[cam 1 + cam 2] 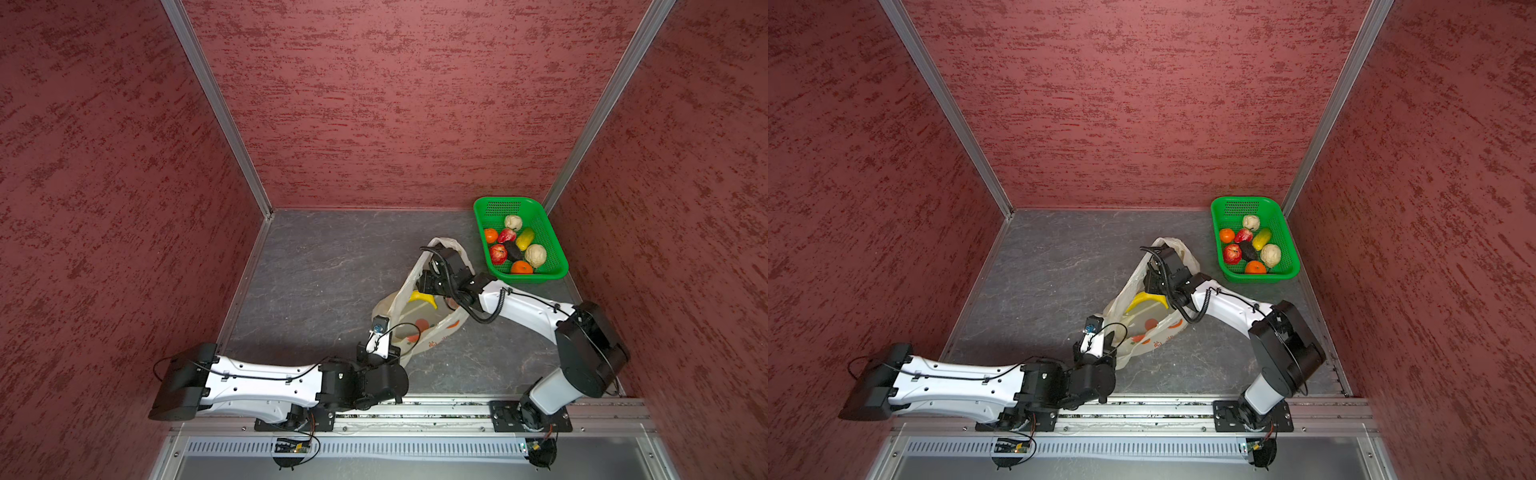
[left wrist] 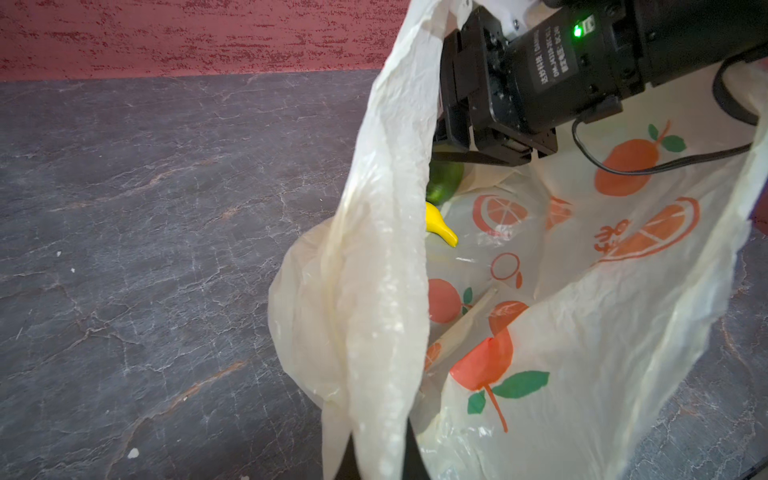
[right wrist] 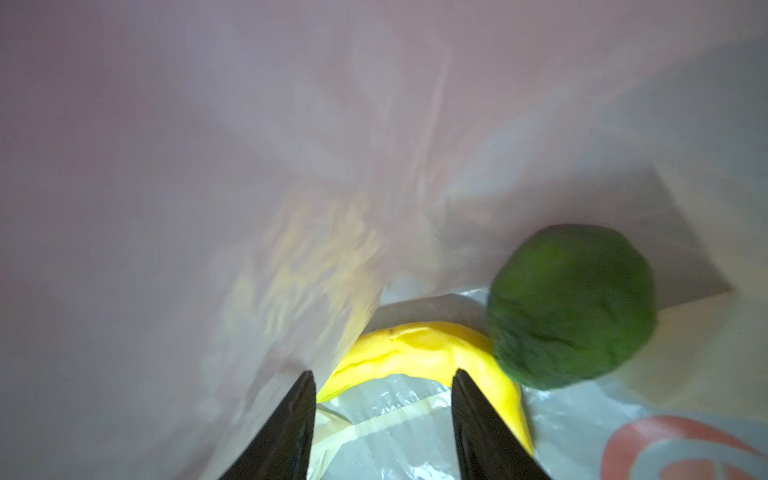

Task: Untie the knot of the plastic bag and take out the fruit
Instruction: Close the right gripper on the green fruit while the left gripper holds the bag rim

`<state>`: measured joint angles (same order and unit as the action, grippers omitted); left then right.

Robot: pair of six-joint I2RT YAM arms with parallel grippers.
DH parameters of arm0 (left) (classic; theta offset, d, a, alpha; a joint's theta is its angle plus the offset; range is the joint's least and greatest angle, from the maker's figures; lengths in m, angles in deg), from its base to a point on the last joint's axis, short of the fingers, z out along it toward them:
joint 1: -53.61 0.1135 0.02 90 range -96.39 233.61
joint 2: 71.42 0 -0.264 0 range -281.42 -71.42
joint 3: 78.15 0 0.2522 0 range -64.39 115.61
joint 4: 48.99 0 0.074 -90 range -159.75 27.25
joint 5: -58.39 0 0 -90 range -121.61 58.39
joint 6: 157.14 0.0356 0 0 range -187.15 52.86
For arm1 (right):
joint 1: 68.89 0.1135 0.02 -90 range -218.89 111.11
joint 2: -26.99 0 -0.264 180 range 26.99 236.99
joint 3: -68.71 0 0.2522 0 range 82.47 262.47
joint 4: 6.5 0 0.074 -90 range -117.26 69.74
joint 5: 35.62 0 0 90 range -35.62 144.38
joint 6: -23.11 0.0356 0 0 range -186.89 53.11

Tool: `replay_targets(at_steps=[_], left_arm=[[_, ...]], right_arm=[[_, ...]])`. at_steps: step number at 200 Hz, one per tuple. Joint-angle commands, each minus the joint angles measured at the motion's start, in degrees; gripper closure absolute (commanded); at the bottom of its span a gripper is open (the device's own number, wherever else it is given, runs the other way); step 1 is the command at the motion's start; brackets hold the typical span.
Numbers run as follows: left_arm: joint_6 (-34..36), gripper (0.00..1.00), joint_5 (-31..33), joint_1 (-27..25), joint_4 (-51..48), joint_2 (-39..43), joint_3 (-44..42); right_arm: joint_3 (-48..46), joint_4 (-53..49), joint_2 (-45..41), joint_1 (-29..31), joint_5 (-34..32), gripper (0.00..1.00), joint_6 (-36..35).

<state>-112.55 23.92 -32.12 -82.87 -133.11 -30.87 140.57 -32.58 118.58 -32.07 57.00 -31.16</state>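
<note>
- Top views: the bag (image 1: 392,305) is lying on the table (image 1: 316,266), near the basket (image 1: 536,277). Its mouth is gaping as a long slit running from the left arm (image 1: 266,382) toward the basket, and no knot is showing. Most fruit (image 1: 515,249) is sitting in the basket. The banana (image 1: 424,298) is lying inside the bag, with its long axis across the slit. The right arm (image 1: 523,307) is reaching down through the mouth.
- Left wrist: the left gripper (image 2: 378,465) is clamping shut on the bag's rim and lifting that wall, probably to hold the mouth wide for the other arm. One banana tip is poking out past the raised wall, pointing at the printed floor. A green fruit (image 2: 446,178) is sitting just beyond it, under the right arm's black head.
- Right wrist: the right gripper (image 3: 382,374) is hanging inside the bag with its jaws apart and nothing pinched between them. I cannot tell whether the tips are touching the banana. The banana is arcing from one jaw to the other, along the closing line. I judge the wrist needs turning to pinch the banana across its narrow width. The green fruit is sitting against one end of it.
</note>
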Motion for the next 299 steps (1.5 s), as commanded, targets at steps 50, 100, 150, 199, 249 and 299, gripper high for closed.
replay_targets(at_steps=[50, 100, 150, 199, 249, 299], left_arm=[[4.17, 1.00, -2.23, -0.20, 3.40, -0.72, -0.20], [4.46, 1.00, -2.53, -1.45, 4.15, -3.08, 1.10], [3.68, 1.00, -2.37, -1.63, 3.69, -2.11, 0.48], [3.79, 1.00, -2.71, -1.35, 4.04, -2.82, 0.68], [1.87, 1.00, -2.55, -0.91, 2.57, -2.80, 0.57], [0.77, 1.00, -2.15, 0.01, 1.76, -3.02, 0.41]], right_arm=[[2.43, -5.35, 1.37, -0.29, -11.03, 0.29, 8.45], [1.35, -0.27, 4.79, -3.93, -14.57, 0.26, 12.20], [4.74, 0.71, 10.89, -6.45, -13.52, 0.25, 11.23], [9.04, 1.17, 16.60, -6.76, -12.25, 0.30, 9.94], [6.02, 3.55, 13.30, -6.73, -9.00, 0.48, 7.82], [0.10, 7.37, 6.21, -6.67, 3.35, 0.49, 4.49]])
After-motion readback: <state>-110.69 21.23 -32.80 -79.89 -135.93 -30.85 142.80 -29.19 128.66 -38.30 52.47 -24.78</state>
